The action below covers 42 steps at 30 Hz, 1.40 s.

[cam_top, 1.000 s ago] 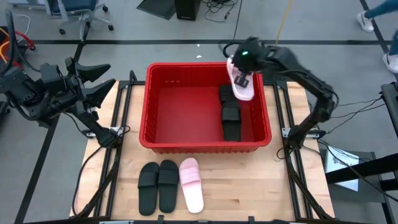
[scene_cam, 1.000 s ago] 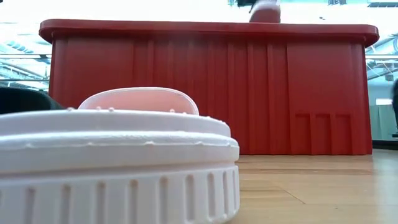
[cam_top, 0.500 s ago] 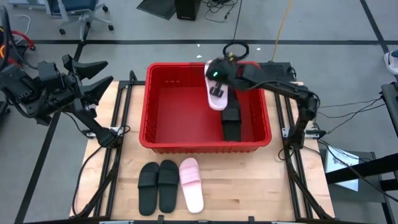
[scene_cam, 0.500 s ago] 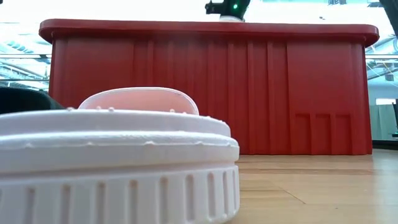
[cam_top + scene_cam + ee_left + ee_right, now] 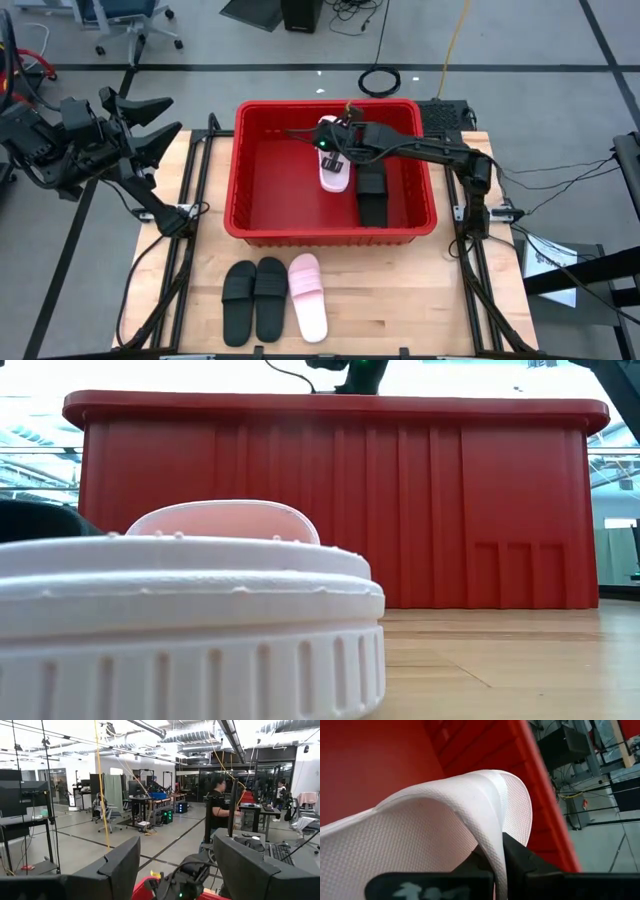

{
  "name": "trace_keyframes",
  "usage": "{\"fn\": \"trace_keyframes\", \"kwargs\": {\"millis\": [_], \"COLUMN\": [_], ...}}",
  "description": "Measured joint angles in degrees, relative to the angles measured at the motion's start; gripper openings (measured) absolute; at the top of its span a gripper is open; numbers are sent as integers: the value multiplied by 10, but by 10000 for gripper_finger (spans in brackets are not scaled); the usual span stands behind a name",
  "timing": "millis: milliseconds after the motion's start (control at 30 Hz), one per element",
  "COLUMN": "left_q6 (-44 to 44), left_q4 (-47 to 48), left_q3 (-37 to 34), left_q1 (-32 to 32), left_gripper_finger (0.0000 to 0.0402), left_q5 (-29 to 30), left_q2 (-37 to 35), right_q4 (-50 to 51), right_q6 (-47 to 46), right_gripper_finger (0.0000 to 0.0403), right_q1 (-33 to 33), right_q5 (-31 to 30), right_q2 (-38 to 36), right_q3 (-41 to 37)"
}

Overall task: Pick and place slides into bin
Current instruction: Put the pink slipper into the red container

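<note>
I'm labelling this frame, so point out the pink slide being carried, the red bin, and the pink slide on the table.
carried pink slide [image 5: 333,160], high view, its sole
red bin [image 5: 330,234], high view, near rim
table pink slide [image 5: 308,298], high view, its footbed

Right hand [image 5: 335,158] clamped shut, arm stretched leftward (left hand [image 5: 155,125] parked wide open, off-table)

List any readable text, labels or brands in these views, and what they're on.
None readable.
Pink slide held in the right end effector over the red bin: no visible branding.
Black slides on the table: no visible marks.
Monitors in the left wrist view: too small to read.
</note>
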State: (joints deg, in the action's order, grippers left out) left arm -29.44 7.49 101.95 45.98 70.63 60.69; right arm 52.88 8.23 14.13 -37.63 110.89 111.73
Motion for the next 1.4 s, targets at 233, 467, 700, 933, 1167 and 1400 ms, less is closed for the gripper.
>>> {"fn": "trace_keyframes", "kwargs": {"millis": [233, 467, 700, 933, 1167, 1400], "left_q6": [0, -1, -1, -1, -3, -2], "left_q4": [0, 0, 0, -1, -1, -9], "left_q3": [0, 0, 0, 0, 0, 0], "left_q1": [0, 0, 0, 0, 0, 0], "left_gripper_finger": [255, 255, 255, 255, 255, 255], "left_q5": [0, 0, 0, 0, 0, 0], "left_q2": [0, 0, 0, 0, 0, 0], "right_q4": [-81, -156, -216, -248, -272, -294], "right_q6": [12, 39, 59, 65, 94, 106], "right_gripper_finger": [4, 4, 4, 4, 4, 4], "right_q1": [1, 5, 29, 60, 85, 91], "right_q5": [-2, 1, 14, 54, 69, 79], "right_q2": [1, 1, 1, 0, 9, 37], "right_q3": [-101, -179, -223, -234, -237, -237]}}
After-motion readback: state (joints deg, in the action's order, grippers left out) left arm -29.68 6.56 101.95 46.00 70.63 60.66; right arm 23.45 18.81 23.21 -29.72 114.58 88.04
